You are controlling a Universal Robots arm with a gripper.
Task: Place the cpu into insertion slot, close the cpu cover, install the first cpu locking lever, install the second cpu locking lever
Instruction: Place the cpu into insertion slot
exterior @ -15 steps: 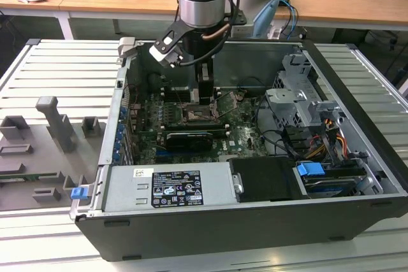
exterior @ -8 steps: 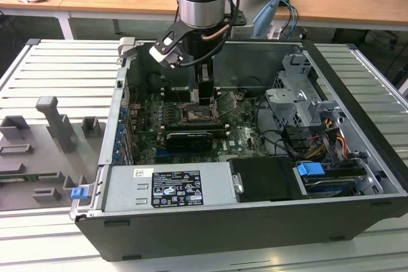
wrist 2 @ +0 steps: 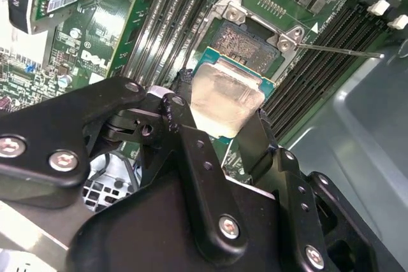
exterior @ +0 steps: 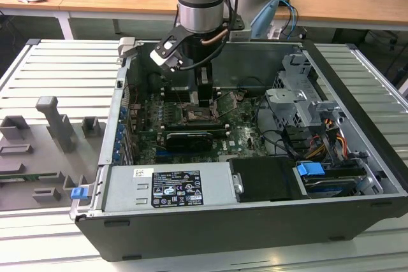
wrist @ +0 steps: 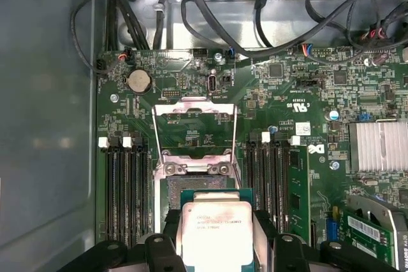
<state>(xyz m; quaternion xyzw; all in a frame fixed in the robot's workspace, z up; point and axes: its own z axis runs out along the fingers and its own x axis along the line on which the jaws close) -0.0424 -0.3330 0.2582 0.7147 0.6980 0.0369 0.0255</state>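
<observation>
- Our gripper [wrist 2: 220, 118] pinches the cpu [wrist 2: 224, 93] by two opposite edges, one black finger on each side, with the silver face turned toward the wrist cameras.
- We see the cpu just beside the insertion slot [wrist 2: 250, 44], overlapping its near edge; we cannot tell whether they touch.
- We find the cpu cover [wrist: 194, 107] swung open, lying back from the slot over the green board.
- We note a thin metal lever [wrist 2: 338, 50] standing out above the memory slots [wrist 2: 347, 27].
- We see the arm reaching down into the open computer case [exterior: 255, 234].
</observation>
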